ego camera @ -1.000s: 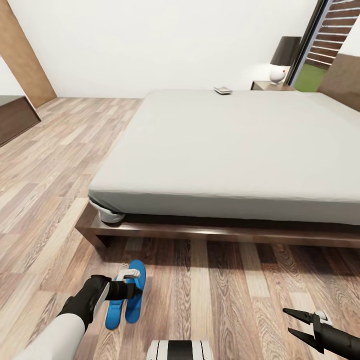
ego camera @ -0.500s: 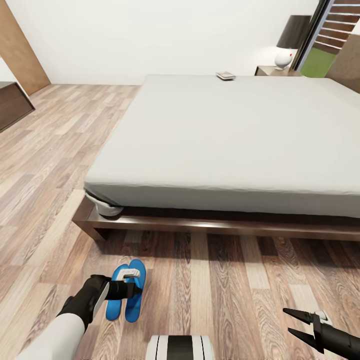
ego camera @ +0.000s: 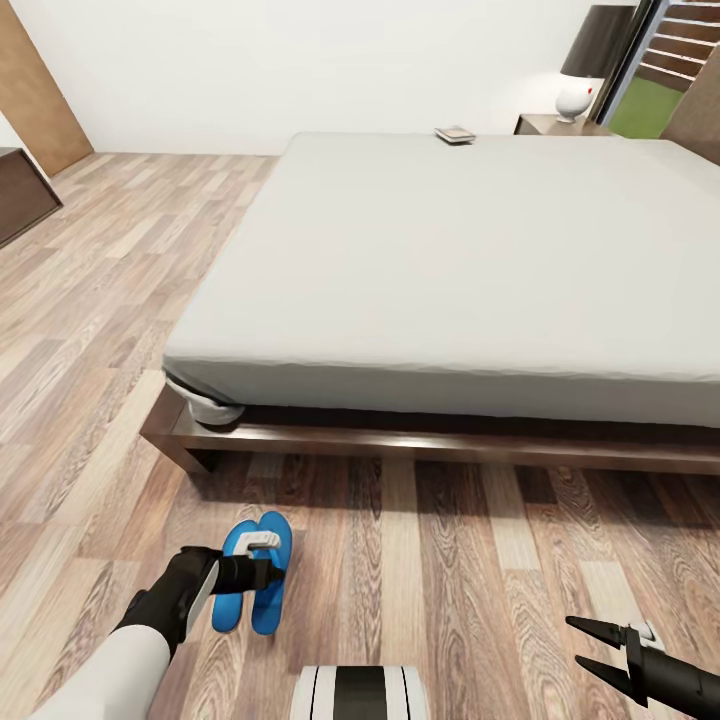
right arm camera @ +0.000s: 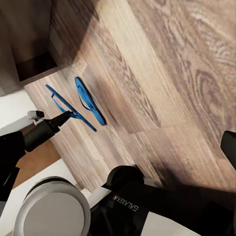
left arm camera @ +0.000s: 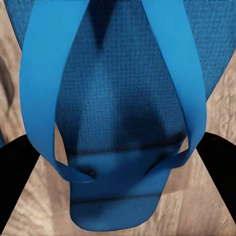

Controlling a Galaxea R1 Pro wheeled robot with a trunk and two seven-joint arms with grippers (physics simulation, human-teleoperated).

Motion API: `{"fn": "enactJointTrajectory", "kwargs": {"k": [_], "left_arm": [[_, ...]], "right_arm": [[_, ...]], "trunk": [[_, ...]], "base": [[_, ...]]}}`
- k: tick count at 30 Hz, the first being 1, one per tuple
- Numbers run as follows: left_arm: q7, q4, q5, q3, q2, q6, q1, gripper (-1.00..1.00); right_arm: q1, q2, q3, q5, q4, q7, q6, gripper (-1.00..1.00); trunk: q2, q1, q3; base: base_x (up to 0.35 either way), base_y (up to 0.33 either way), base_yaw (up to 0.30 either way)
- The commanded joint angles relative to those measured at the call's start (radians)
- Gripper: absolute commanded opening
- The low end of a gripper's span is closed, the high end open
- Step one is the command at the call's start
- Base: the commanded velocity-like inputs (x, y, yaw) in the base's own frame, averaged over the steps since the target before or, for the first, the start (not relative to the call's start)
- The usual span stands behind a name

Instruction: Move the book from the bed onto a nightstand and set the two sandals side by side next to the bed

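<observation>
On the wood-plank floor (ego camera: pixel 450 580), just off the near corner of the bed (ego camera: pixel 450 260), one blue sandal lies, and the other hangs beside it. The left hand (ego camera: pixel 262 575) holds the hanging one; the left wrist view shows a sandal's toe strap (left arm camera: pixel 46 98) between its dark fingers (left arm camera: pixel 14 177). The right hand (ego camera: pixel 585 643) hangs open, well apart. The book (ego camera: pixel 455 134) lies at the bed's far edge, near the nightstand (ego camera: pixel 560 125) carrying a lamp (ego camera: pixel 590 60).

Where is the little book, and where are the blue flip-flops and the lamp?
book (ego camera: pixel 455 134), head view, middle of its cover.
blue flip-flops (ego camera: pixel 272 530), head view, toe end of one sole.
lamp (ego camera: pixel 576 98), head view, white round base.
</observation>
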Motion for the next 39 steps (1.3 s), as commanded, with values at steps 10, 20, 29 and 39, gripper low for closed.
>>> {"fn": "enactJointTrajectory", "kwargs": {"k": [10,20,29,39], "left_arm": [[-0.009,-0.014,-0.012,0.004,0.000,0.004,0.000,-1.00],[-0.012,-0.017,-0.014,-0.010,0.004,0.005,0.000,-1.00],[-0.011,-0.017,-0.017,-0.099,0.010,0.006,0.000,-1.00],[-0.010,-0.017,-0.019,-0.116,0.012,0.007,0.000,-1.00]], "right_arm": [[-0.001,-0.001,0.006,-0.007,0.000,0.002,0.008,1.00],[-0.001,-0.001,0.006,-0.006,0.000,0.001,0.007,1.00],[-0.001,-0.001,-0.002,-0.009,-0.002,0.004,0.005,1.00],[-0.001,-0.007,-0.005,-0.011,-0.025,0.018,-0.002,1.00]], "trunk": [[0.000,0.000,-0.001],[0.000,0.000,-0.001],[0.000,0.000,-0.001],[0.000,0.000,-0.001]], "base": [[0.000,0.000,0.000],[0.000,0.000,0.000],[0.000,0.000,0.000],[0.000,0.000,0.000]]}}
